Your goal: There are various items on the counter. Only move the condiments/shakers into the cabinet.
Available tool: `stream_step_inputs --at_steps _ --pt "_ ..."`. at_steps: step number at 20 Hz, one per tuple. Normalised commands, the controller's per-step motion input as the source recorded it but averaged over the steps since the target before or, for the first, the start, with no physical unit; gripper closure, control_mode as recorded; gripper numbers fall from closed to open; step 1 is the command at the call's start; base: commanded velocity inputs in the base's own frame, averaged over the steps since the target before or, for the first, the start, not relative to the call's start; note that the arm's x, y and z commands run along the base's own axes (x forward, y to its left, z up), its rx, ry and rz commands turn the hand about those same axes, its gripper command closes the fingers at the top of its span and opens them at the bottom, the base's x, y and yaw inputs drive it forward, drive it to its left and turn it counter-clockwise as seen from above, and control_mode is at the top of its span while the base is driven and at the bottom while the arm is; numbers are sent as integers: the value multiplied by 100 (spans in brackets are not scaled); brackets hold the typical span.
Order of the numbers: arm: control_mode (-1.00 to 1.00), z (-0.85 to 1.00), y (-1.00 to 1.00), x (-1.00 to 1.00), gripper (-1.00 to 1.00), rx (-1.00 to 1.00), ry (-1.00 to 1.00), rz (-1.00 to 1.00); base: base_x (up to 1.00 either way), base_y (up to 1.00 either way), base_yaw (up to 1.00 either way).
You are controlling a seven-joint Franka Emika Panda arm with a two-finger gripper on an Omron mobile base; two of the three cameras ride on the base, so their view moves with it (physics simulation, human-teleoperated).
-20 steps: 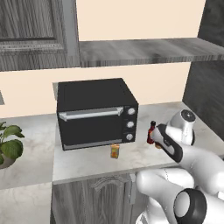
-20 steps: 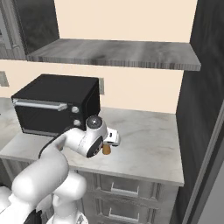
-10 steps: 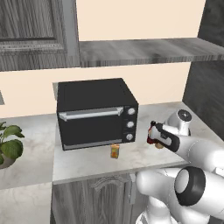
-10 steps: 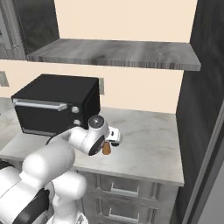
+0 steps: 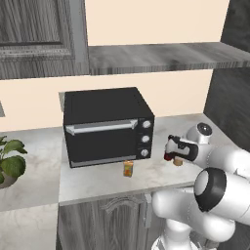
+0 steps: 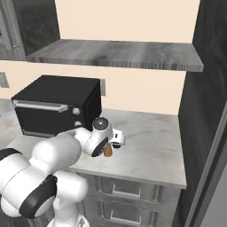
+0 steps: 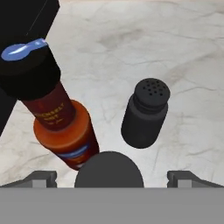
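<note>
In the hand view my gripper [image 7: 114, 177] is open, its two tips either side of its own round dark part. The base views show a tan-orange shaker [image 5: 178, 161] [image 6: 107, 151] just beside my gripper [image 5: 174, 148] [image 6: 116, 138] on the counter [image 5: 97, 183]. A slim red sauce bottle [image 7: 61, 124] with a black cap leans at the left, a red patch of it [image 5: 167, 157] showing by the hand. The short black shaker [image 7: 145, 114] stands just beyond. The cabinet's shelf board [image 5: 161, 56] [image 6: 119, 54] runs overhead.
A black toaster oven [image 5: 107, 124] [image 6: 57, 106] stands left of the hand, with a tiny orange-yellow carton [image 5: 128, 168] in front of it. A potted plant [image 5: 10, 163] sits at the far left. A dark tall panel [image 6: 204, 111] bounds the counter on the right.
The hand has edged slightly up and away from the tan shaker, and the arm's elbow has risen. The jaws stay open and the bottles have not moved.
</note>
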Motion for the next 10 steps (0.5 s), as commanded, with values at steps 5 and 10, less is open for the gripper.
stream_step_inputs --at_steps 5,10 --pt "-100 -23 -3 0 100 0 0 0 0 0 0" --pt "-100 -11 0 0 100 0 0 0 0 0 0"
